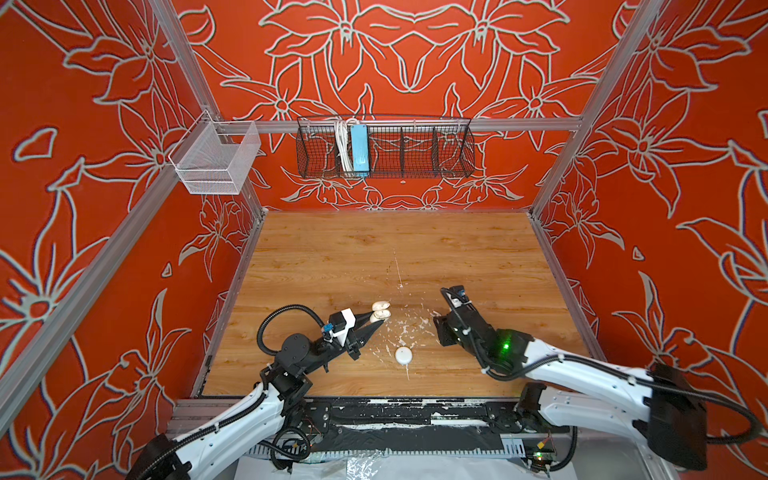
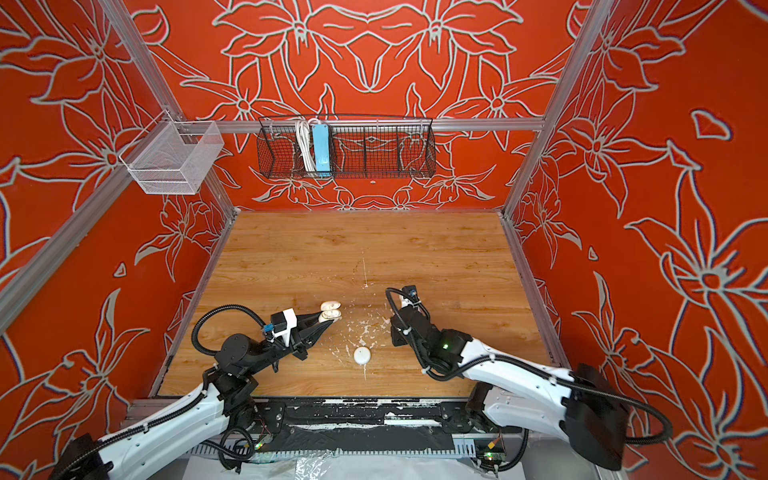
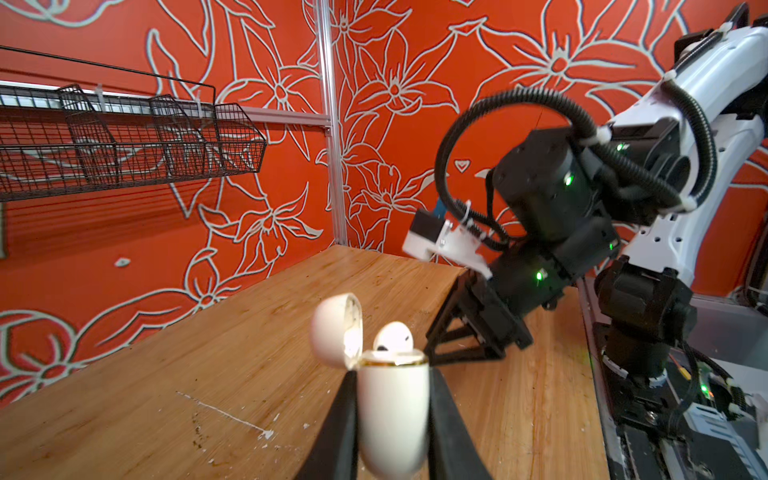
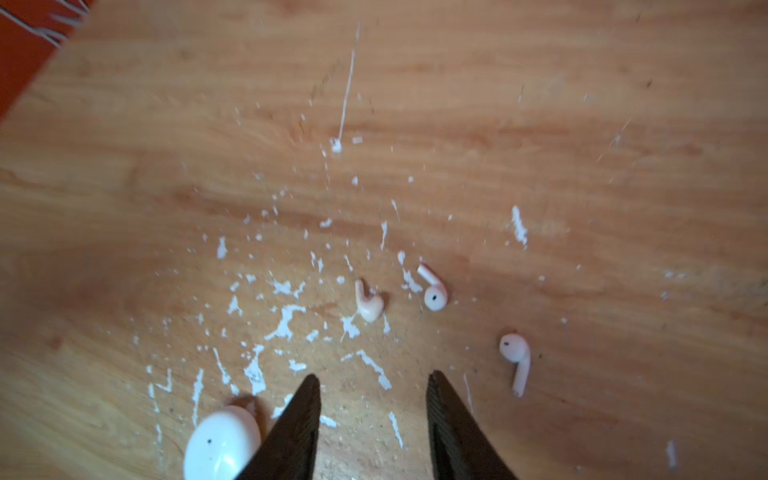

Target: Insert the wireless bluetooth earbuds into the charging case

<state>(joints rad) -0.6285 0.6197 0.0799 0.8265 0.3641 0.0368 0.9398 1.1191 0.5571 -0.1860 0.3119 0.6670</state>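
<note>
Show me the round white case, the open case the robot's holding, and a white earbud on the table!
round white case (image 1: 403,355): in a top view, the middle of its lid.
open cream case (image 3: 392,411): left wrist view, the front of its lower half.
white earbud (image 4: 514,348): right wrist view, its round head.

Lab test cell, aluminium frame (image 1: 519,124) and printed walls (image 1: 83,216).

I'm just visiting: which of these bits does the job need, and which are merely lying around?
For the job: cream case, lid open, an earbud inside, gripped by the left hand; pinkish earbud; open right hand.

Other things: two white earbuds on the table; round white case; paint flecks; wire basket.
</note>
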